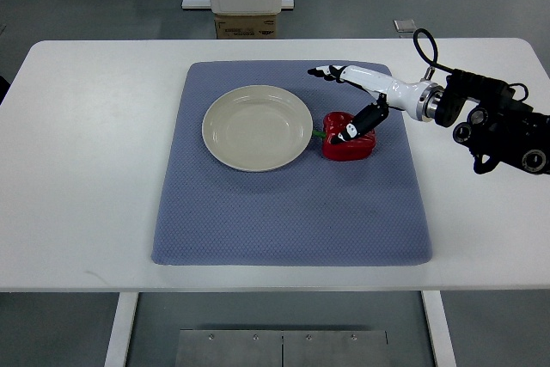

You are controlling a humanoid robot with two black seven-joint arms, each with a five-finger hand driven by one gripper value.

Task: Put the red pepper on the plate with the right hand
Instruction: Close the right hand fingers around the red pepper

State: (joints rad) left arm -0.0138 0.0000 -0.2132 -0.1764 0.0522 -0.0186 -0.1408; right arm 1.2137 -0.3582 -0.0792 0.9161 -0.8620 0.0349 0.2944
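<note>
Reaching over the blue mat (284,212), the right hand (361,100) touches the red pepper (348,145) beside the plate (256,126); fingers spread, not yet grasping.

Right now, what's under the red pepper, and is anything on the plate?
The red pepper lies on the blue mat, right of the plate, which holds nothing. The right hand covers part of its top, so the grip there is unclear.

pepper (348,138) just right of plate (257,127), both on mat (284,212)
</note>
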